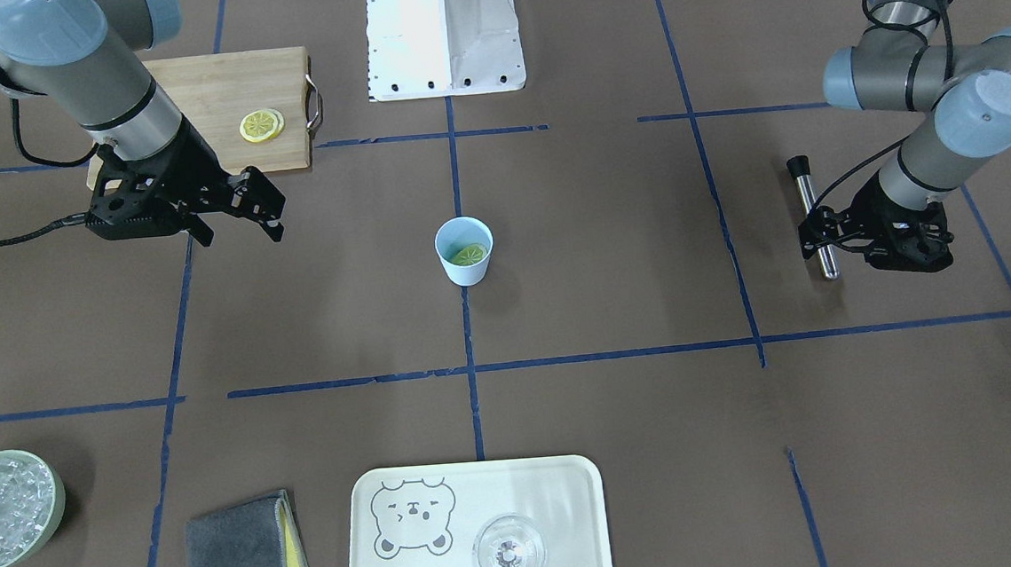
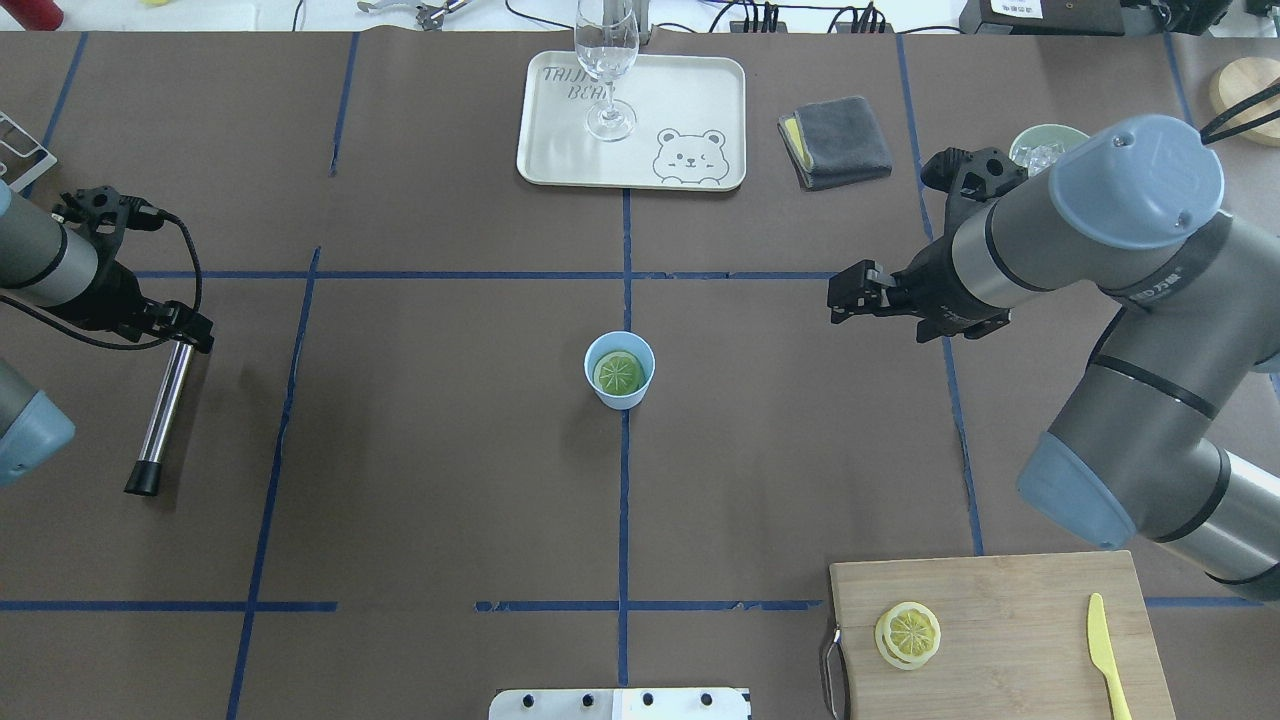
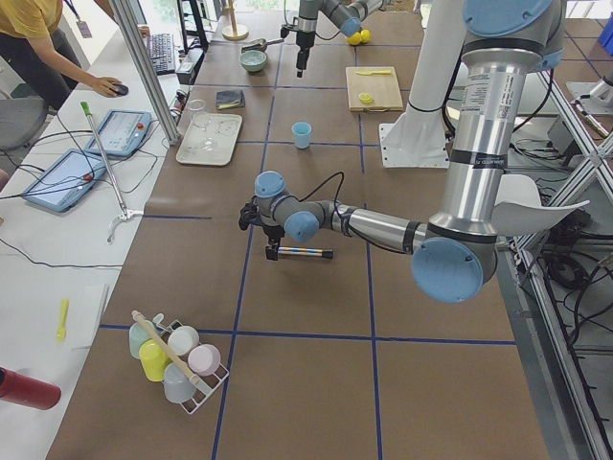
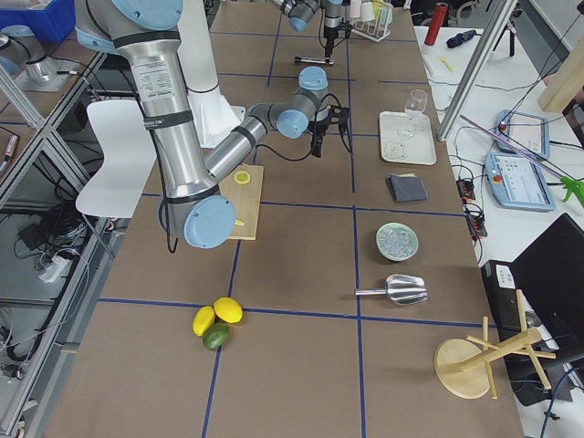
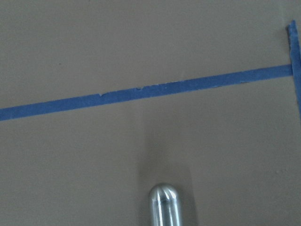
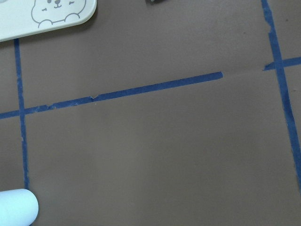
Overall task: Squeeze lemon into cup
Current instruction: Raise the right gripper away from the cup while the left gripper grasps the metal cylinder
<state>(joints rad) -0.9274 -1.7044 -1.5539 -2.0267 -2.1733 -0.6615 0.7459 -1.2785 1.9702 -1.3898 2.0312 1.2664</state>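
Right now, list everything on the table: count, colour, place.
cup: 1, pale blue, table centre
lemon slice: 1, yellow-green, inside cup
lemon slices: 2, yellow, stacked on cutting board
cutting board: 1, tan, right side
knife: 1, yellow, on board
tray: 1, cream, far edge
glass: 1, clear, on tray
cloth: 1, grey, beside tray
ice bowl: 1, pale green, beyond cloth
metal rod: 1, silver, at left tool
left tool: black, over rod, grip unclear
right tool: black, open, empty, right of cup

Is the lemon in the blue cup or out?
In. A lemon slice lies flat inside the upright cup, below its rim, as seen from above.
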